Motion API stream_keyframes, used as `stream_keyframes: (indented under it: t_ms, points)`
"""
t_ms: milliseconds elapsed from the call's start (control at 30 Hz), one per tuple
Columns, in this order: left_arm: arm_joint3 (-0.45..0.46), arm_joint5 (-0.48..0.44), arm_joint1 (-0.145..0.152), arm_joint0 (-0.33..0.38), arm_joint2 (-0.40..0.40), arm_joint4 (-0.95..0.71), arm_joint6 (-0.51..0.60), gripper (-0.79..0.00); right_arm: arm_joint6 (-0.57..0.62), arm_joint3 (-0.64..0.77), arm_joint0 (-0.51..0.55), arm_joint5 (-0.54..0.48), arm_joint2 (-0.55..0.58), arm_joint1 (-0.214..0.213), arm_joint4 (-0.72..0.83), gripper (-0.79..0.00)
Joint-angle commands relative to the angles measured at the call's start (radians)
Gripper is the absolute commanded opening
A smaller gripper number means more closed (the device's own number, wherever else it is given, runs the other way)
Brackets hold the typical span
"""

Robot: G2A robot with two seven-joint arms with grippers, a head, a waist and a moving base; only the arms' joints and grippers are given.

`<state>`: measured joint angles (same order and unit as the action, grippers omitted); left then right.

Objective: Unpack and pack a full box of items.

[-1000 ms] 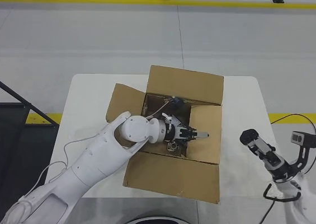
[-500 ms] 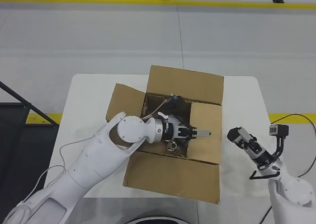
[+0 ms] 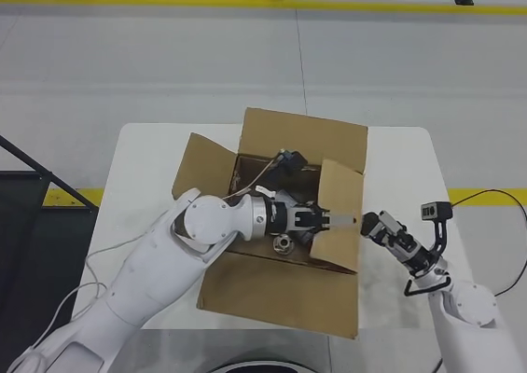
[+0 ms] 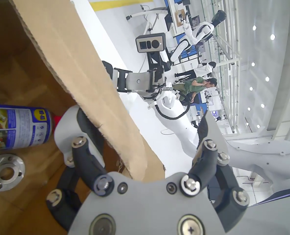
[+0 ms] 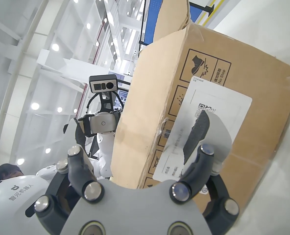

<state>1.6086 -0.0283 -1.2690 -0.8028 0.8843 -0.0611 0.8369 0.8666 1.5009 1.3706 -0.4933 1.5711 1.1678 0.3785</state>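
While the box (image 3: 272, 294) sits mid-way on the table (image 3: 151, 168), its near flap reaching the near edge, we judge a hard shove could walk it off that edge. L gripper (image 4: 137, 123) straddles the right flap (image 3: 339, 210), fingers wide apart and not clamped: one inside the box, one outside. R gripper (image 5: 140, 135) is just beside it on the outer side, also spread wide w/ the flap's edge between its fingers, gripping nothing. Risks we see: both closing on one flap, so torn cardboard or grippers colliding. A sideways pull could tip the box. Farther in, can (image 4: 17, 128) and flange (image 4: 5, 172) lie on the box floor, and a tilt would prob. roll the can. Far flap (image 3: 305, 140) is folded outward.
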Motion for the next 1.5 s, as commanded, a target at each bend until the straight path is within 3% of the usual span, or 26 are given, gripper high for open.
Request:
stream_keyframes:
  t_ms: [0, 267, 467, 633, 1000, 1233, 1467]
  points:
    - [0.015, -0.002, 0.001, -0.005, 0.006, 0.002, -0.002, 0.000, 0.002, -0.004, -0.009, -0.001, -0.013, 0.001, 0.006, 0.000]
    - [0.070, -0.007, 0.002, -0.016, 0.024, 0.028, -0.034, 0.000, -0.018, -0.010, -0.029, -0.024, -0.021, -0.001, 0.022, 0.000]
    - [0.094, 0.003, -0.004, 0.008, 0.015, 0.059, -0.053, 0.000, -0.029, 0.035, 0.027, -0.057, 0.083, -0.015, 0.063, 0.000]
    - [0.056, 0.006, -0.022, 0.069, -0.031, 0.068, -0.060, 0.000, -0.004, 0.115, 0.114, -0.093, 0.188, -0.027, 0.120, 0.000]
    - [-0.115, -0.016, -0.094, 0.215, -0.181, 0.044, -0.096, 0.000, 0.066, 0.272, 0.301, -0.183, 0.331, -0.039, 0.180, 0.000]
    - [-0.229, -0.039, -0.152, 0.297, -0.274, 0.030, -0.120, 0.000, 0.058, 0.290, 0.333, -0.194, 0.363, -0.042, 0.180, 0.000]
    - [-0.333, -0.001, -0.210, 0.358, -0.353, 0.033, -0.111, 0.000, 0.058, 0.284, 0.346, -0.204, 0.375, -0.044, 0.194, 0.000]
